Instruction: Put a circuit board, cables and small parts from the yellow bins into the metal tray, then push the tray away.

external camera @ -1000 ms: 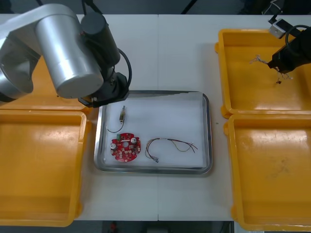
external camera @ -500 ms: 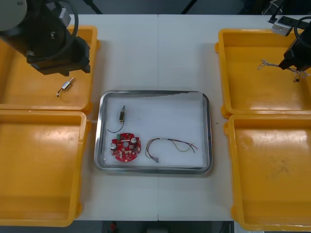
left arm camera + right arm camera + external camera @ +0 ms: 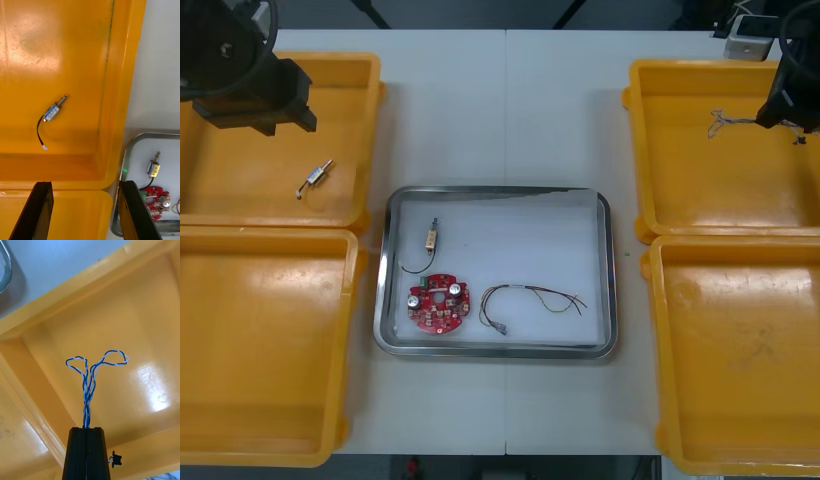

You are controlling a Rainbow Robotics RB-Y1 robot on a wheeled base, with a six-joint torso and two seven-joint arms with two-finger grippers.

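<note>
Light worktop [image 3: 510,110] carries a metal tray [image 3: 610,270] between yellow bins. Over the far right bin [image 3: 700,190] the right hand [image 3: 87,429] is pinched shut on a twisted blue and white cable [image 3: 90,378], whose loops stand out past the fingertips. Within the last second it has drawn the cable up and outward, so a carry to the tray seems next.

The left hand [image 3: 85,183] has swung off the tray to the far left bin [image 3: 82,45]. Its fingers are wide apart and empty, and a small metal part [image 3: 52,110] lies ahead of them, probably the next pick. Its wrist view makes that spread plain. The front view gives the tray's whole load: circuit board [image 3: 438,303], red and yellow cable [image 3: 530,298] and another small part [image 3: 432,237].
</note>
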